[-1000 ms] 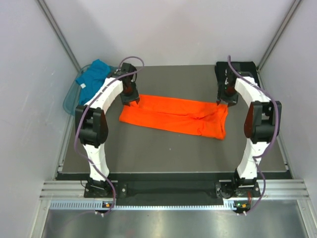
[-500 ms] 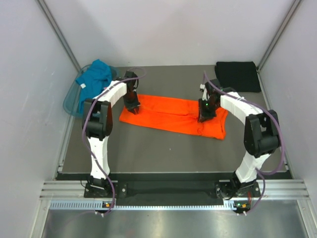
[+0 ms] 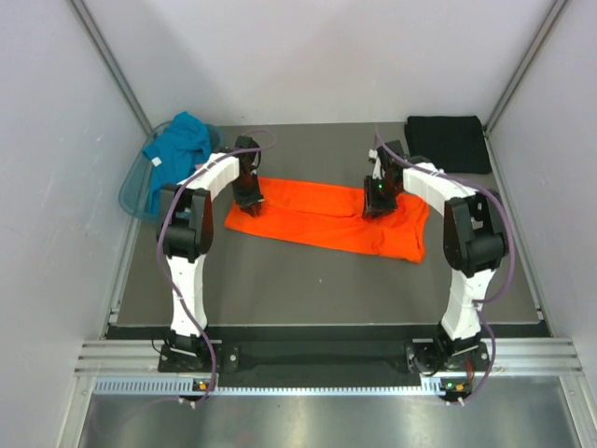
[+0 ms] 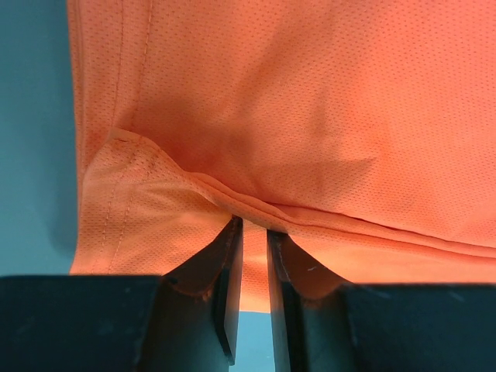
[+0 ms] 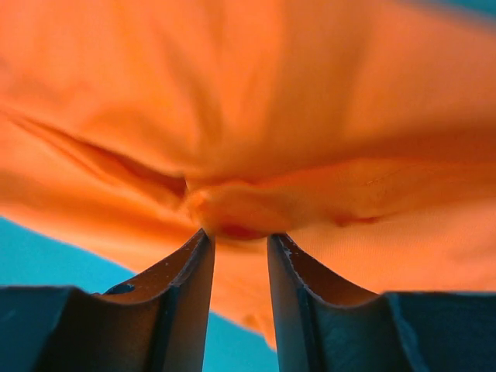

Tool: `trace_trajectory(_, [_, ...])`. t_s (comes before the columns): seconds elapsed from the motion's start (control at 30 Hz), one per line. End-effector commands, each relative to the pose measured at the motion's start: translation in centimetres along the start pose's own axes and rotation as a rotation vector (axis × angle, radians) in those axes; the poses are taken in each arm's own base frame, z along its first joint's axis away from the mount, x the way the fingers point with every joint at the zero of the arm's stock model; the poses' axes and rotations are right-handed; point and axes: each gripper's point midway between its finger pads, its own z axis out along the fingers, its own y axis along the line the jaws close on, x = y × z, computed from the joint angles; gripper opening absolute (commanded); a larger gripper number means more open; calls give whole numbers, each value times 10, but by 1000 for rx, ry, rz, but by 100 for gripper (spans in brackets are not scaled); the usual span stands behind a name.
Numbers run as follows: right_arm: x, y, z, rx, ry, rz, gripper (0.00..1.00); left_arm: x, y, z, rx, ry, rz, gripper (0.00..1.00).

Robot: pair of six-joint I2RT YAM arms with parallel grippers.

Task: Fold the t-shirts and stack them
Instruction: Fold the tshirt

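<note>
Roughly midway: orange t-shirt point(image 3: 326, 222) lies as a long strip on the table point(image 3: 308, 280), left fingers point(image 4: 225, 287) clamped along its far edge, right fingers still part open and moving; black t-shirt point(image 3: 450, 142) looks folded, teal t-shirt point(image 3: 177, 145) not yet.

I see the orange t-shirt point(image 3: 317, 219) lying as a long flat strip at centre, the black t-shirt point(image 3: 448, 142) folded far right, and the teal t-shirt point(image 3: 182, 147) crumpled far left.

One camera hangs high behind the arms point(image 3: 187, 233), looking down on the whole table point(image 3: 308, 271). The other two ride the wrists: one stares out past the left pincer point(image 4: 254, 229), one past the right pincer point(image 5: 239, 236). Both sit very close to the orange shirt point(image 3: 317, 215) just ahead, which all three views share.
</note>
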Motion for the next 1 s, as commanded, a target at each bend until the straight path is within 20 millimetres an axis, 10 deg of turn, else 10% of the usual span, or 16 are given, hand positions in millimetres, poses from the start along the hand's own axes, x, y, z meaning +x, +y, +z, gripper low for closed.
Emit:
trace_trajectory(0.0, [-48, 9, -5, 5, -115, -46, 34, -11, -1, -4, 11, -45, 11, 24])
trace_trajectory(0.3, [-89, 8, -1, 31, -125, -75, 41, -13, -2, -17, 19, -63, 6, 24])
trace_trajectory(0.5, [-71, 6, -42, 39, -184, -87, 51, -26, -1, -19, 3, -106, 17, 26])
trace_trajectory(0.97, [-20, -20, -37, 48, -109, -6, 54, -40, 25, 18, -27, -35, -97, 26])
